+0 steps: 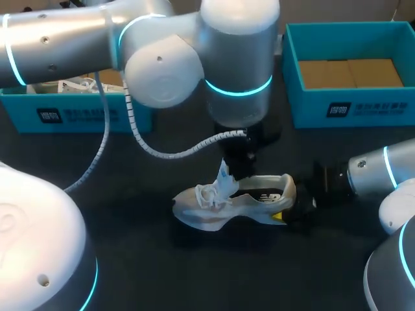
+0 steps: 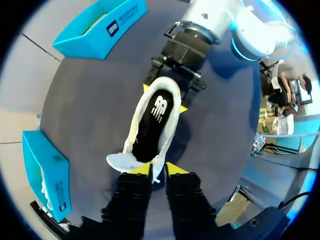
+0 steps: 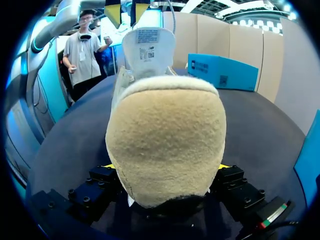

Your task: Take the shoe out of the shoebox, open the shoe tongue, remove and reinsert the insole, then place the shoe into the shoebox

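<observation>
While the left gripper (image 2: 158,171) is hanging straight down over the shoe, its yellow fingertips (image 2: 141,169) are sitting almost together with just a sliver between them. They're just above the top edge of the tongue (image 3: 148,44), which is standing pulled up out of the shoe's mouth. Below it the black insole (image 2: 159,112) is showing, lying flat inside.

At the other end, the right gripper (image 3: 165,166) is lying low over the table with its fingers spread wide. One yellow tip is pressing on each side of the fuzzy tan heel, so it's clamping the shoe (image 1: 249,201) there.

The shoe itself, white and cream, is sitting upright on its sole around the middle of the dark table (image 1: 149,272). Its toe is pointing toward the left arm's side, and it's outside both boxes.

Farther back, a teal shoebox on the right (image 1: 350,107) is showing its brown cardboard floor. A second teal box on the left (image 1: 78,116) is holding something white with laces (image 1: 74,85), partly hidden behind the left arm.
</observation>
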Controlling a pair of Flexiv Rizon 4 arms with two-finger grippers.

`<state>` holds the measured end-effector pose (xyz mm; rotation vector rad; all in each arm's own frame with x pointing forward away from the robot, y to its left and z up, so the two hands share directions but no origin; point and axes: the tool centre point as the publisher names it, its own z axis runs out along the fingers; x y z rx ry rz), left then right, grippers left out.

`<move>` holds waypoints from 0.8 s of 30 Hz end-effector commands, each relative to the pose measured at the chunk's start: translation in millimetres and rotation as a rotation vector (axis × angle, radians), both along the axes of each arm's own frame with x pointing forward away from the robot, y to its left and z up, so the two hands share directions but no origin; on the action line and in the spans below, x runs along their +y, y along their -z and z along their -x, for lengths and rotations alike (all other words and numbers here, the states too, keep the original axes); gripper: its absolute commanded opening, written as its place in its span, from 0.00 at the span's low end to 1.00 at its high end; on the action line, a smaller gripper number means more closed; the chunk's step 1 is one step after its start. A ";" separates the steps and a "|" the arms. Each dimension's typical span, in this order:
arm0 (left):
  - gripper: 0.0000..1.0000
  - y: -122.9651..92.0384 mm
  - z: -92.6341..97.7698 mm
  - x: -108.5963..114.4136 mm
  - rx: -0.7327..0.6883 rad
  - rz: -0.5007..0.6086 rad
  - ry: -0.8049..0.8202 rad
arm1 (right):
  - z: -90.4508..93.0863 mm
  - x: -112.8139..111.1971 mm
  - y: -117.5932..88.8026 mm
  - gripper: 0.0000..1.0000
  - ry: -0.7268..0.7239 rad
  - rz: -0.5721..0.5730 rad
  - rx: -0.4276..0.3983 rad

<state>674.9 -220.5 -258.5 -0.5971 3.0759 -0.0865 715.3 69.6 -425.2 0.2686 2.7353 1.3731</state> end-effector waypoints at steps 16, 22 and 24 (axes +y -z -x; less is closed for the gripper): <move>0.00 -27.6 -22.6 -45.8 -0.017 0.094 0.169 | -0.6 0.7 1.4 0.00 0.002 0.005 0.001; 0.00 -28.0 -26.2 -55.3 -0.026 0.071 0.140 | -0.6 0.7 1.4 0.00 0.002 0.005 0.001; 0.00 -28.0 -26.2 -55.3 -0.026 0.071 0.140 | -0.6 0.7 1.4 0.00 0.002 0.005 0.001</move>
